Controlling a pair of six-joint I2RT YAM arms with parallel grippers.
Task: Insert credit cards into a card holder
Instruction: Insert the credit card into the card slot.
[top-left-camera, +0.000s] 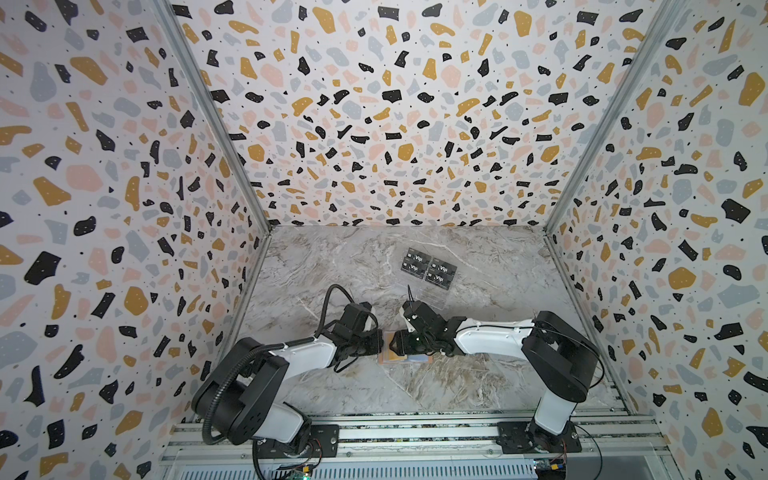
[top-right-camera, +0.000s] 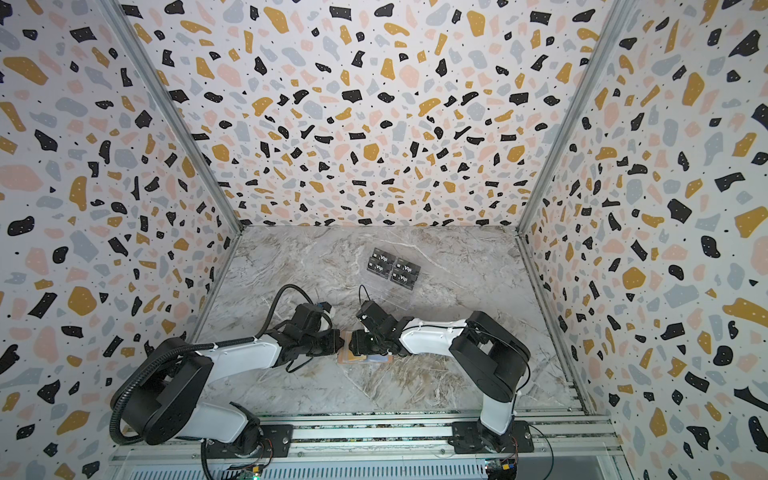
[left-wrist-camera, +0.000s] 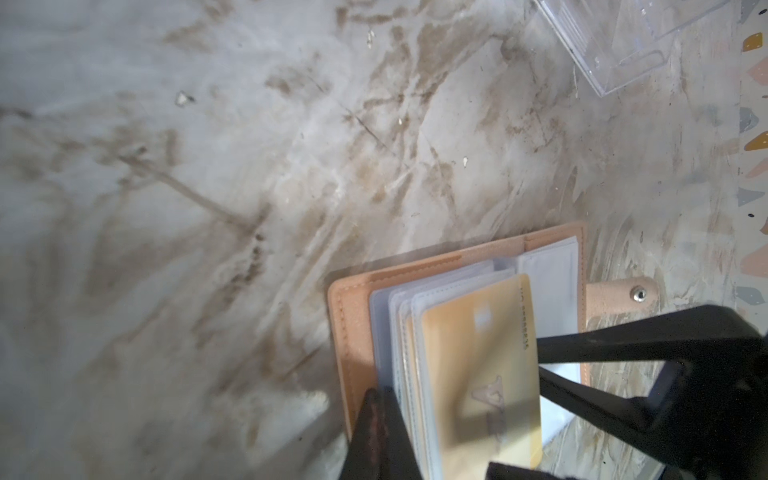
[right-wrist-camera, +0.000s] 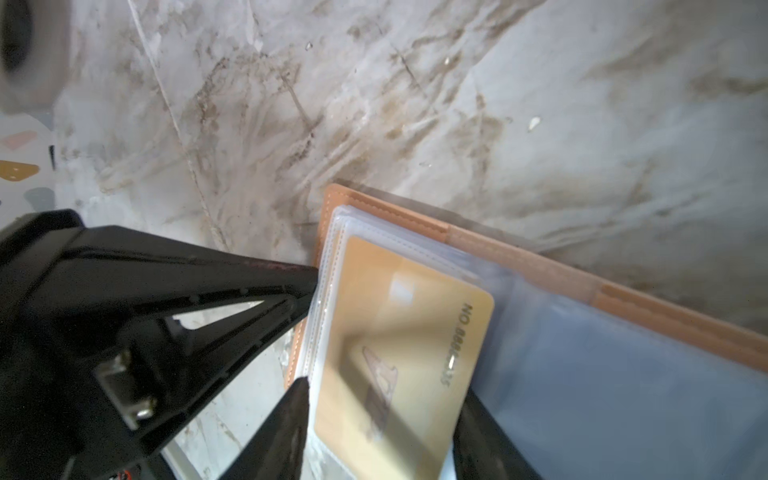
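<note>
The card holder (left-wrist-camera: 353, 332) lies open on the bench (top-left-camera: 415, 386) between the 2 arms, as both top views show. 1 gold card (right-wrist-camera: 395, 353) lies on its clear sleeves (left-wrist-camera: 386, 316), with 1 long edge past the sleeve edges; whether it sits inside a pocket I cannot tell. The likely trouble is that a card only part way in could slide back out or tip off once let go, since the sleeves look slick and the fanned stack springy. If the left grip slips, the sleeves would probably flop over and cover the pocket. The left pincer (right-wrist-camera: 312, 284) is closed tight, its tip pinching the sleeve edges. The right pincer (left-wrist-camera: 539, 360) is partly open, jaws clearly apart on either side of the card; whether they touch it I cannot tell
</note>
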